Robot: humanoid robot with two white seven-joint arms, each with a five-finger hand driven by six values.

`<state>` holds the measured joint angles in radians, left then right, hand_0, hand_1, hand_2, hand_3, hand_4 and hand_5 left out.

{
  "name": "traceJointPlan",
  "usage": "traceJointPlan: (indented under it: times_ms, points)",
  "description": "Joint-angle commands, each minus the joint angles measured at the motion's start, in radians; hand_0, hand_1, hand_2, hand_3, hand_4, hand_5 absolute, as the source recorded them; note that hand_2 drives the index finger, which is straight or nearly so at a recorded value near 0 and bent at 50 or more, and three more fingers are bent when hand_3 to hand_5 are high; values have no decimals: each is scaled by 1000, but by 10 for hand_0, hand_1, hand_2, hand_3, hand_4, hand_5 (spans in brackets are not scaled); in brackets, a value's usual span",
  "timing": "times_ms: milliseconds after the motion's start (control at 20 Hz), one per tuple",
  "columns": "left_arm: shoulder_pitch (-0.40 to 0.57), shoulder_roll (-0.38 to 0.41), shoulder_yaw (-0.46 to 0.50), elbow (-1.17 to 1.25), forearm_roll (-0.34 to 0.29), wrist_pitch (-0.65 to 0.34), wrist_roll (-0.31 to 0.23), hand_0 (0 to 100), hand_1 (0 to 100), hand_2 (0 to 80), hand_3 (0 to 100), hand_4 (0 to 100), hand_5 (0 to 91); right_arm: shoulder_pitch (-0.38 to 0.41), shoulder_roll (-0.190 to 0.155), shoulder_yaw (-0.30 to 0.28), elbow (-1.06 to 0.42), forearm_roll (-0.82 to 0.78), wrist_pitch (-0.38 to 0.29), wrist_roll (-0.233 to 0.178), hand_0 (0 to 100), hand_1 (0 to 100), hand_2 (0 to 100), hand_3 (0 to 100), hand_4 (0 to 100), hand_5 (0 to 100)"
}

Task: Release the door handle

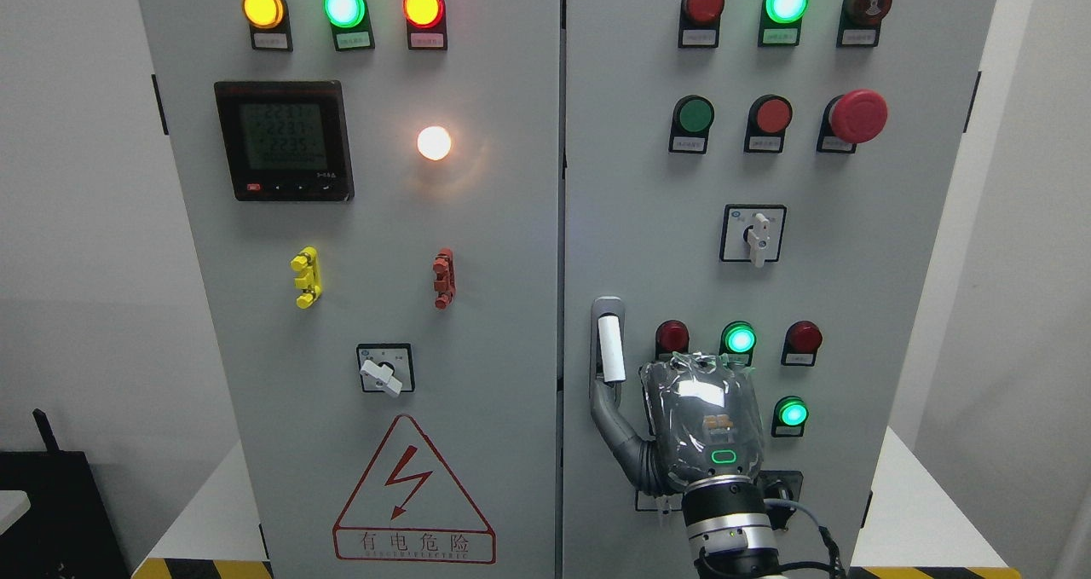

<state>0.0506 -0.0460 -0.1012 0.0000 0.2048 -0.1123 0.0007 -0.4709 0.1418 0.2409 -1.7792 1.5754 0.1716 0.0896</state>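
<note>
Head view: right hand (701, 430) beside the door handle (608, 350) on the grey cabinet (511, 221), ordered closed, grip unclear.

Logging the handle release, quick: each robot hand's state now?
Right robot hand: by the door handle; grip cannot be told.
Left: not in view.

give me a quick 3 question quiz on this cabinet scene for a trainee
1. True or false: the door handle sits on the left-hand door of the cabinet.
2. Which robot hand is up next to the handle? A) left hand B) right hand C) both
3. Fill in: the big mushroom button at the upper right is coloured ___.

Key: 1 false, it is on the right-hand door, near the centre seam. 2 B. 3 red.
</note>
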Motion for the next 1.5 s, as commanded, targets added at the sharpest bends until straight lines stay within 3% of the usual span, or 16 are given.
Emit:
traceJointPlan:
  times_ms: [0,1452]
  points:
    - [0,0,0,-31,1,0,1,120,389,0,0,0,0,0,-1,-2,0,0,2,-4,539,0,1000,1000,1000,954]
    - [0,0,0,-31,1,0,1,120,389,0,0,0,0,1,1,-3,-5,-2,25,-5,558,0,1000,1000,1000,955]
